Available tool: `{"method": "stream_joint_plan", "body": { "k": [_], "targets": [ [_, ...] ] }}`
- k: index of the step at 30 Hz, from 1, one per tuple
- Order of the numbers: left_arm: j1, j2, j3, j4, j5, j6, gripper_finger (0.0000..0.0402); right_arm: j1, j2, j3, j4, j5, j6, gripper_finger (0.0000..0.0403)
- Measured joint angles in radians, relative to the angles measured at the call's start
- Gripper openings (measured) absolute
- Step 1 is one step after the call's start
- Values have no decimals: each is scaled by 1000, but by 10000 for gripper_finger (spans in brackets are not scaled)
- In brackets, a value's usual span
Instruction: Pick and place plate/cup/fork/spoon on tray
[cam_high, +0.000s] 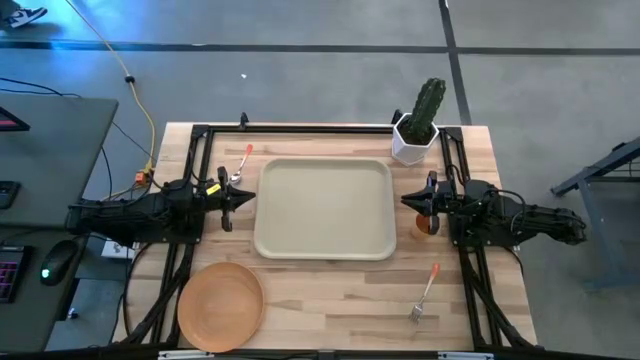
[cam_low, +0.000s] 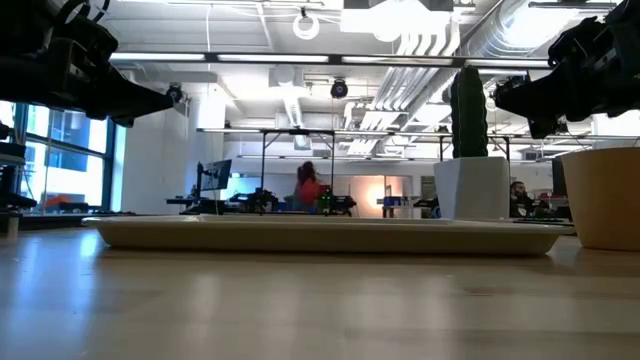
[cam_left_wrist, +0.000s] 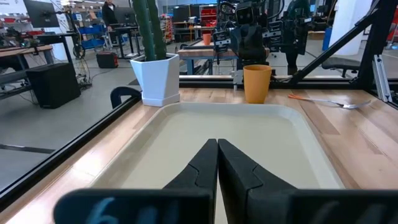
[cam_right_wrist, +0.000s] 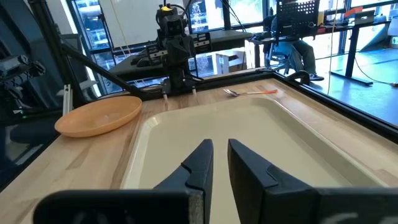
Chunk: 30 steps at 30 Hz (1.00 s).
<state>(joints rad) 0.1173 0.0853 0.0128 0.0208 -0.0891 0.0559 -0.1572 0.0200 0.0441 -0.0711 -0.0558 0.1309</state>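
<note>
Beige tray (cam_high: 325, 208), orange-tan plate (cam_high: 220, 305), orange cup (cam_left_wrist: 257, 83), white pot (cam_high: 412, 143).

Tray (cam_high: 324, 210) lying mid-worktop (cam_high: 330, 290), nothing in it. Spoon (cam_high: 241, 166) just off its far left corner, cactus pot (cam_high: 414, 140) beyond the far right. Cup (cam_high: 427, 222) beside the right edge. Plate (cam_high: 220, 305) near left, fork (cam_high: 426, 293) near right.

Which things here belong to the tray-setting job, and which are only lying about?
Belong to the job:
- tray, middle of the table
- plate, near the front-left corner
- cup, right of the tray
- fork, front right
- spoon, left of the tray

Only lying about:
- white pot with a cactus, back right
- computer mouse on the side desk
</note>
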Motion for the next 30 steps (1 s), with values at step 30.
{"method": "stream_joint_plan", "body": {
  "k": [30],
  "targets": [
    [0,0,0,0,0,0,3,0,0,0,0,0,-14,42]
  ]
}}
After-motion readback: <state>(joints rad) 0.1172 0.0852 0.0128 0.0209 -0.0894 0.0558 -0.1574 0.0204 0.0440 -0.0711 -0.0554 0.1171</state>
